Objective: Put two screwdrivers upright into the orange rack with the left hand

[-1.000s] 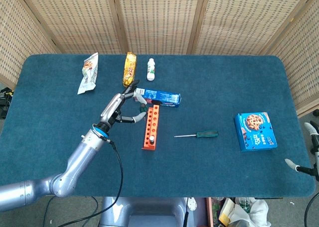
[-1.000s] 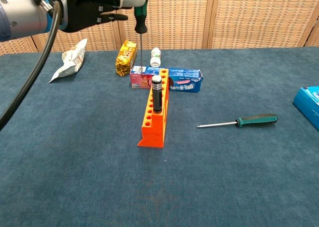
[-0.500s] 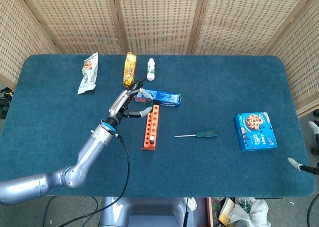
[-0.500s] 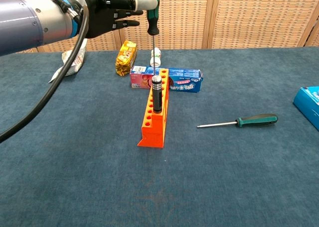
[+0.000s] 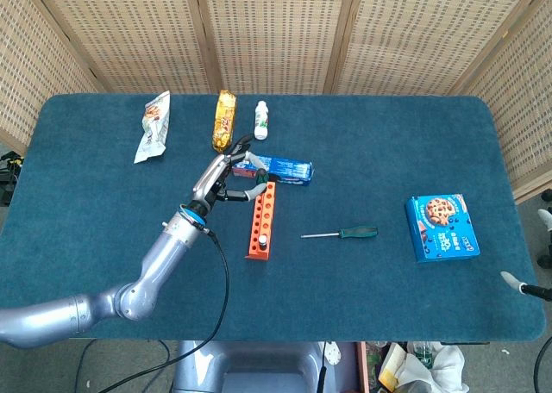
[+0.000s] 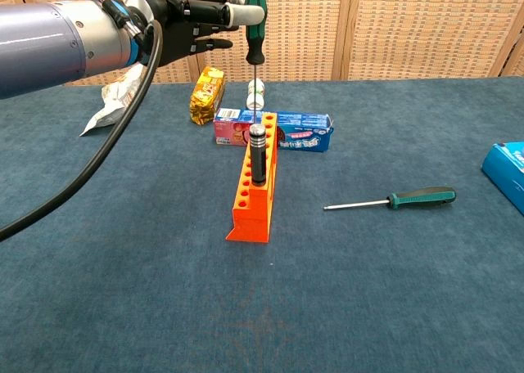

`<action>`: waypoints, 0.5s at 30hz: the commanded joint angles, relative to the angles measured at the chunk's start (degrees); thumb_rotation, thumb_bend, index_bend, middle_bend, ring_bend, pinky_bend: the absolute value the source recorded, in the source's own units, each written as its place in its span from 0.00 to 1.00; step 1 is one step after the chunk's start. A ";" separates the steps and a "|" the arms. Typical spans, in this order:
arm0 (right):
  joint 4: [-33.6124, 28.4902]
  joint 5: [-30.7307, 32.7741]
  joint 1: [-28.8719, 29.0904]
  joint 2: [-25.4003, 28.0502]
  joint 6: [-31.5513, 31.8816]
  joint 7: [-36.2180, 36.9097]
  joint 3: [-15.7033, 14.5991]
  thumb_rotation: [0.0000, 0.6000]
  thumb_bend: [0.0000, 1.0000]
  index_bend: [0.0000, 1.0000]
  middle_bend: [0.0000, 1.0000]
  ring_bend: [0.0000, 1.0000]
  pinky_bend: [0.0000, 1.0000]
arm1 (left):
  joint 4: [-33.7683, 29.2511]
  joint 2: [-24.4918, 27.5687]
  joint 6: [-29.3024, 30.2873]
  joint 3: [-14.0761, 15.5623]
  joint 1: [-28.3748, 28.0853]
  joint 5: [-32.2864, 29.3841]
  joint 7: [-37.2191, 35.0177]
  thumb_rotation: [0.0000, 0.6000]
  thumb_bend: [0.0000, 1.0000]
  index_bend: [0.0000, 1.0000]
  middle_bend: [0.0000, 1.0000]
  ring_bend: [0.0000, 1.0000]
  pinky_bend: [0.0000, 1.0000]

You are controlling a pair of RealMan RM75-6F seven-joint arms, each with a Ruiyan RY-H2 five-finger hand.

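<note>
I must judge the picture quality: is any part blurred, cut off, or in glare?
Head view: even light, sharp, no glare; right hand barely enters at the edge. Chest view: left hand is close, large and cropped at the top; the held screwdriver has a thin shaft, hard to trace against the bottle.

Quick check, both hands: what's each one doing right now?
Left hand: holding the green-handled screwdriver upright above the orange rack.
Right hand: only a sliver at the head view's right edge; cannot be told.

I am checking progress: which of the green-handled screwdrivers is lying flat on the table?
The green-handled screwdriver right of the orange rack lies flat on the cloth. The other screwdriver is held upright by the left robot hand above the rack.
</note>
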 commanded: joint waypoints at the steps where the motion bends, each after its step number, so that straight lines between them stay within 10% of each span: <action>1: -0.05 0.07 -0.05 0.06 0.07 0.00 0.06 1.00 0.00 0.00 0.00 0.00 0.00 | 0.22 -0.21 -0.25 -0.08 -0.17 0.04 -0.44 1.00 0.41 0.62 0.00 0.00 0.00; 15: 0.08 0.41 -0.07 0.27 -0.29 0.71 0.28 1.00 0.00 0.00 0.00 0.00 0.00 | 2.52 -1.88 -0.25 0.58 -1.38 -0.75 0.03 1.00 0.41 0.62 0.00 0.00 0.00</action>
